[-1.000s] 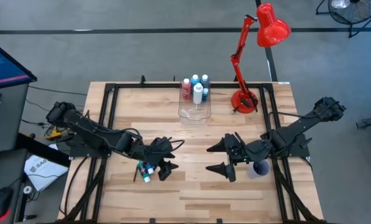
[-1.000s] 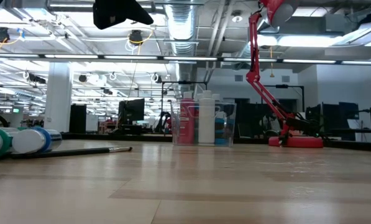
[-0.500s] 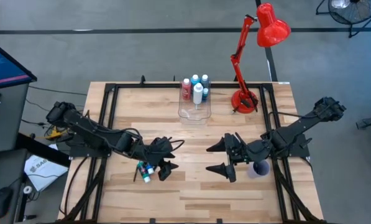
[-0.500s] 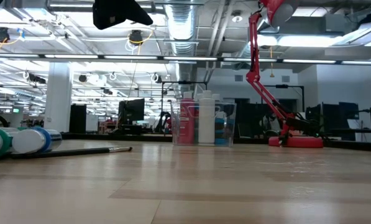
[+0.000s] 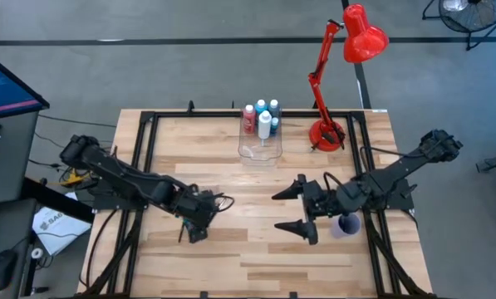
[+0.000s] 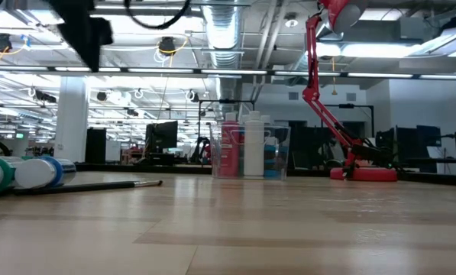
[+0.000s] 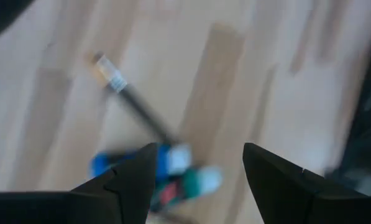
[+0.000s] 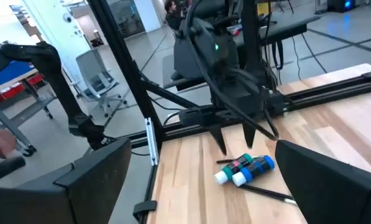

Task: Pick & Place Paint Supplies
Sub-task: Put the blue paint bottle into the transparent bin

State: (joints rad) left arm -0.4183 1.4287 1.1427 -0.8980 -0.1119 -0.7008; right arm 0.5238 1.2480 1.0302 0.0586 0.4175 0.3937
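Hovering above two small blue-green paint tubes (image 7: 173,174) and thin dark paintbrush (image 7: 132,102) on the wooden table (image 5: 256,257): left gripper (image 7: 194,171), fingers parted, gripping nothing. Hiding those tubes in the high view beneath the left gripper (image 5: 199,228). Waiting well apart over mid-table: right gripper (image 5: 293,210), fingers spread wide, empty. Partly covering small purple cup (image 5: 346,226). Standing upright in the clear see-through plastic box (image 5: 260,149) at the far edge: pink-red, white and bluish paint bottles (image 5: 262,119).
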